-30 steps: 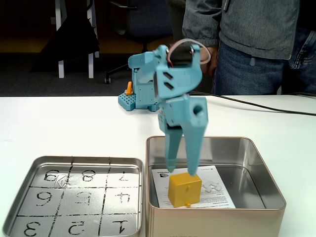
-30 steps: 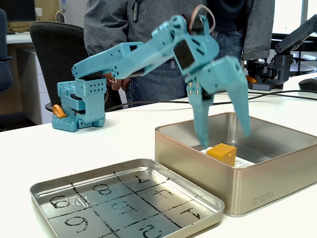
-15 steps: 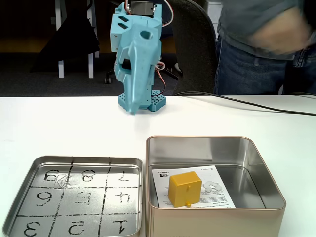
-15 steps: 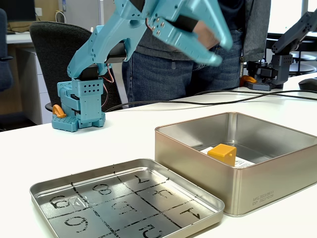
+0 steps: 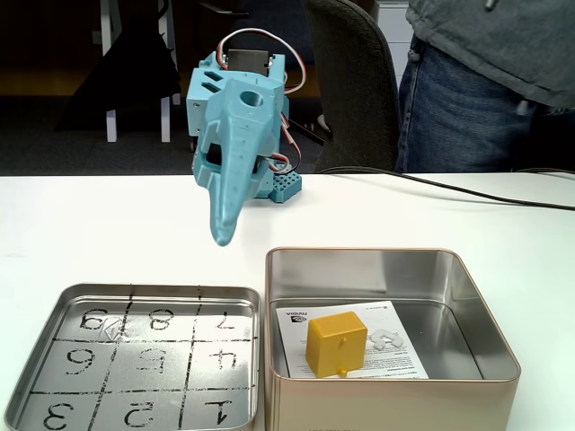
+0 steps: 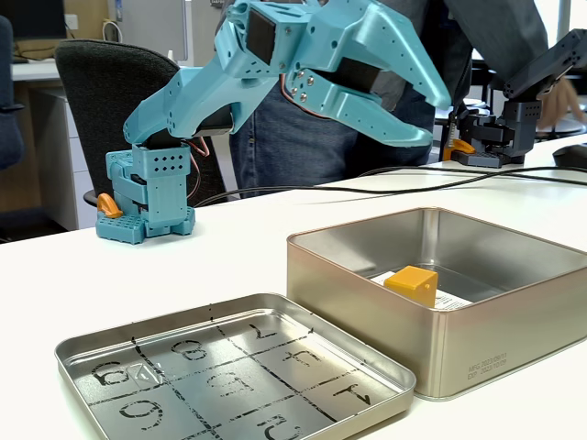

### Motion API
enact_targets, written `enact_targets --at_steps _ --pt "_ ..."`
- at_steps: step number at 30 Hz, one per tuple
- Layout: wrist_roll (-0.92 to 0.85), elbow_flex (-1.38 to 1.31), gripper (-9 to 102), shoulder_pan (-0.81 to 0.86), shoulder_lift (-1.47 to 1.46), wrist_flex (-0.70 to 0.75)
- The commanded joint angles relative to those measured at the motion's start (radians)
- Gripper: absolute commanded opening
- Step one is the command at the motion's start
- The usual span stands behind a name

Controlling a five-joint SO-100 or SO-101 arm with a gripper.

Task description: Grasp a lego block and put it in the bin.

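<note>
White tabletop — lego block (image 5: pixel 336 343) lies in the bin (image 5: pixel 476 296); gripper (image 6: pixel 438 116) raised, spread, empty — task looks done.

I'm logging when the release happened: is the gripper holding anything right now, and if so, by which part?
Nothing is held. The gripper hangs open and empty in the air, while the lego block sits on the white sheet inside the bin.
</note>
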Motion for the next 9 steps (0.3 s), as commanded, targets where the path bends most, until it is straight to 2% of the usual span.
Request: enact_targets --at_steps 1,9 --pt "0.035 -0.031 0 0.008 0.031 0.003" --pt "0.035 -0.031 0 0.011 0.017 0.003"
